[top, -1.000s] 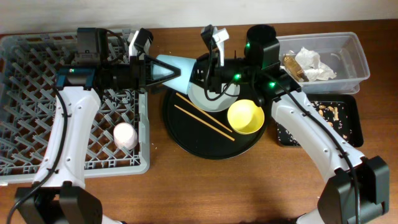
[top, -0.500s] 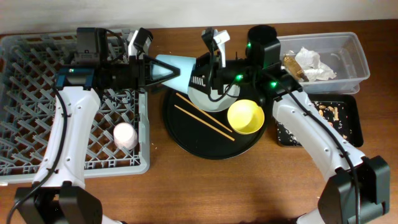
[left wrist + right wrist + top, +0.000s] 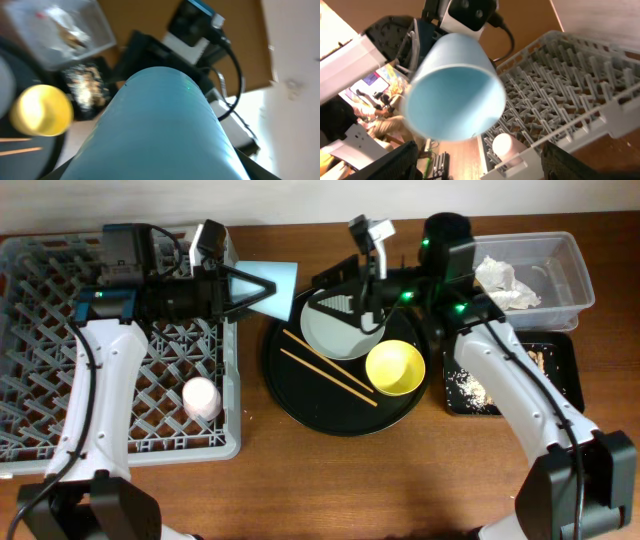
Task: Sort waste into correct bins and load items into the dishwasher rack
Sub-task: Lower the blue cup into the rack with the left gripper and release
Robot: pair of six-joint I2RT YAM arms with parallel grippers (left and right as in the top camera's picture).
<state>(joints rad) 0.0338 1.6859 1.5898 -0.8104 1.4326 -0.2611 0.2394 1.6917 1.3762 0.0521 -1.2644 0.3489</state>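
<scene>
**Light blue cup [image 3: 272, 288] clamped in left gripper [image 3: 236, 288]**

The cup is grasped on its side, held between the dishwasher rack [image 3: 40, 330] and the round black tray [image 3: 300, 415]. One pink cup [image 3: 201, 397] lies in the rack. Two chopsticks [image 3: 325, 370], one plate [image 3: 340, 332] and one yellow bowl [image 3: 395, 367] are counted on the tray. The right gripper [image 3: 332, 290] is spread wide, empty.

The left white-and-black arm [image 3: 100, 395] runs up from the near edge, bends at its elbow and reaches rightward, roughly level. Its end effector [image 3: 248, 288] is clamped on the narrow base of a light blue tapered cup [image 3: 280, 278], which it holds sideways. The right arm [image 3: 515, 395] mirrors it, reaching leftward, and its end effector [image 3: 332, 292] faces the cup's mouth with both fingers [image 3: 395, 162] spread wide, gripping nothing.
</scene>
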